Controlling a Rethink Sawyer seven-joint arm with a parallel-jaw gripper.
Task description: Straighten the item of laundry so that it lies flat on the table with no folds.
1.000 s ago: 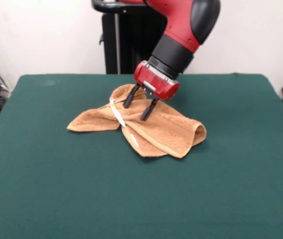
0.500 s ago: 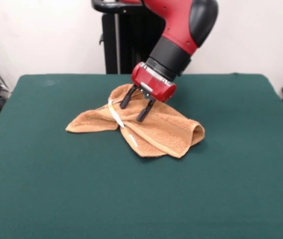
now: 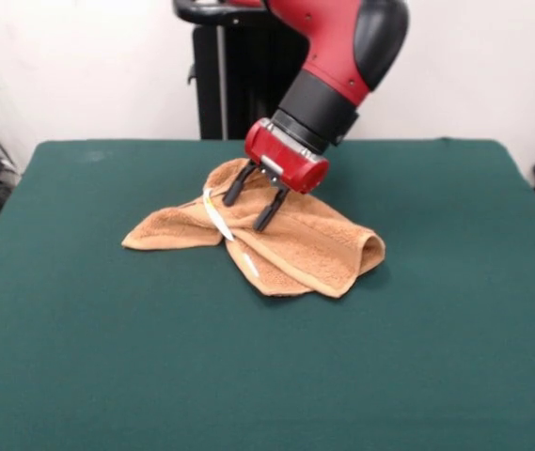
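Orange-tan terry: the towel (image 3: 286,244) lies rumpled on the table, just past centre toward 12 o'clock.
Surface: dark green felt table (image 3: 107,357); bare cloth on all sides of the towel.
Folds: one flap runs out toward 9 o'clock; a doubled layer with a rolled edge sits at 3 o'clock; a raised hump at 12 o'clock.
Tag: white strip (image 3: 216,214) along the fold between flap and main body.
Arm: red and black, descending from 12 o'clock, tilted.
Gripper (image 3: 246,205): two black fingers spread apart, released, tips down at the hump; grasping nothing visible.
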